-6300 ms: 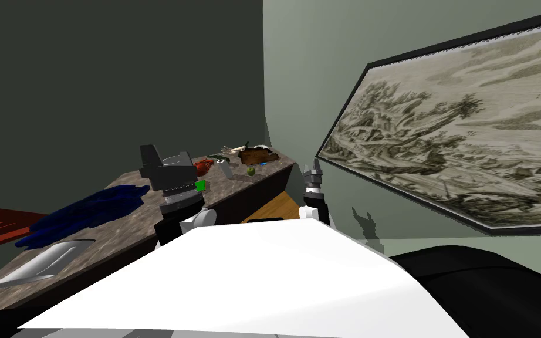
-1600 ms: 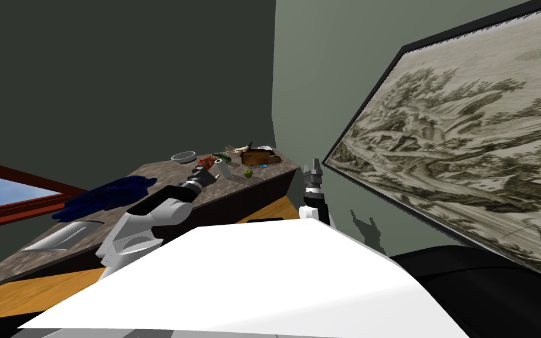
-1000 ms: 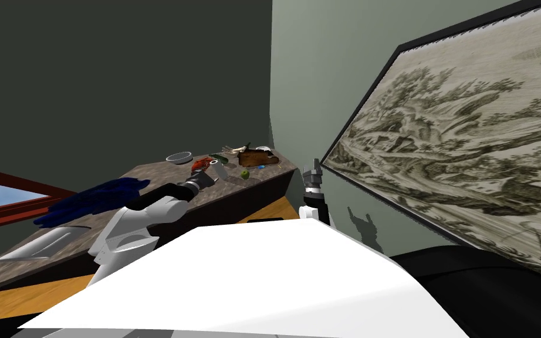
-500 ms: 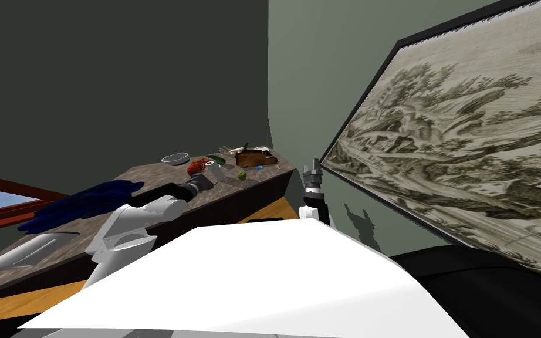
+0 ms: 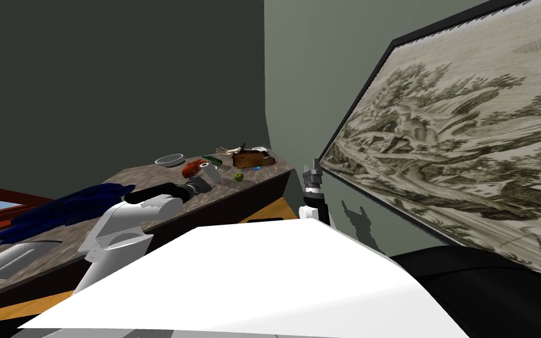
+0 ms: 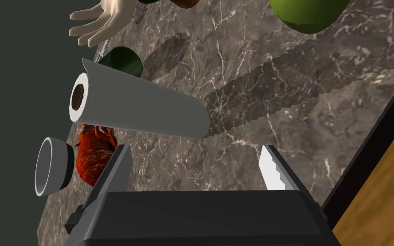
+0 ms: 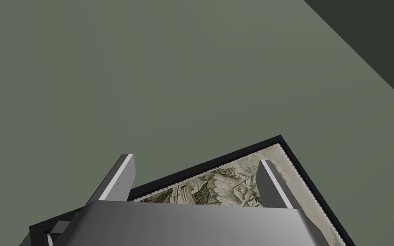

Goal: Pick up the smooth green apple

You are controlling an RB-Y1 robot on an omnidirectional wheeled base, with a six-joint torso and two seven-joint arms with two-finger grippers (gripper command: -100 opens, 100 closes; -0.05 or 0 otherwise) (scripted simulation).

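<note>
The left gripper [image 6: 196, 149] hovers low over a brown marbled counter [image 6: 277, 106], close to its front edge. Its two fingers are spread wide, with nothing between them but the counter top. The green apple [image 6: 309, 15] sits on the counter ahead of this hand and off to its right side, well clear of the fingertips and untouched.

Just ahead of the fingers, nearer than the apple, is a roll of paper towel [image 6: 136, 109] with its brown core showing at one end. In the head view it stands on end between the hand and the back of the counter. A dark green thing [image 6: 123, 62] sits right behind the roll. To the hand's left, close by the left finger, are a red-orange lump [image 6: 91, 151] and a small grey bowl [image 6: 51, 166]. Farther ahead, past the roll, lies a pale hand-shaped thing [image 6: 102, 21]. A brown board [image 5: 253, 158] lies beyond the apple at the counter's far end.

The right gripper [image 7: 195, 159] is raised beside the counter's end, fingers pointing up and apart, holding nothing.
</note>
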